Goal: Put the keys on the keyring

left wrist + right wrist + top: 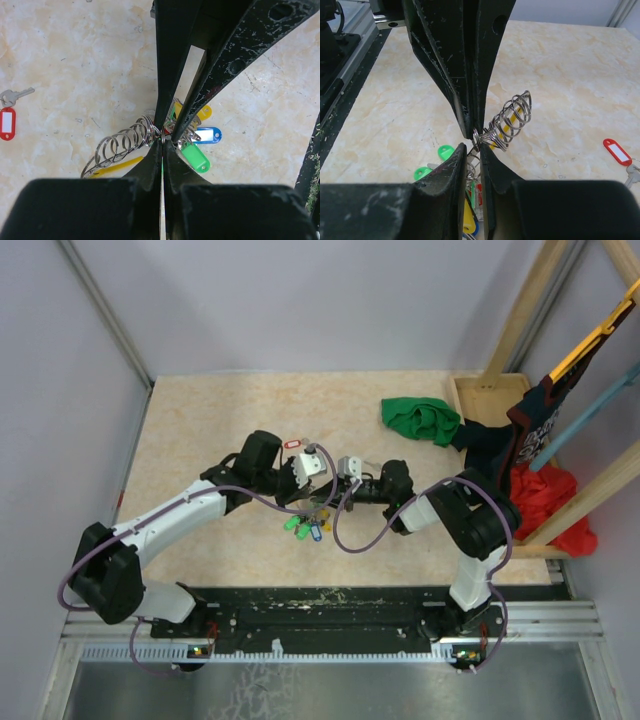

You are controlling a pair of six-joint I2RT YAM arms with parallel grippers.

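Grey keyring (122, 145) sits pinched in the left claw (163, 142); right claw is closing on it too.

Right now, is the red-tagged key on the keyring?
No, the red-tagged key lies on the table apart from the keyring.

Pale marbled tabletop (200, 430), plain pale walls round it. Key w/ red oblong tag (292, 444) lies flat on the table; tag has a white insert, silver key fixed at one end. Green cloth (420, 420) crumpled near far R side, just beside a shallow wooden tray (480, 390). Dark garment (495, 445) w/ printed pattern hangs over the tray's R part, touching the green cloth. Red cloth (548, 490) bunched nearer, btw light wooden beams (538, 295). Teal rod (590, 417) runs diag. past the garment.
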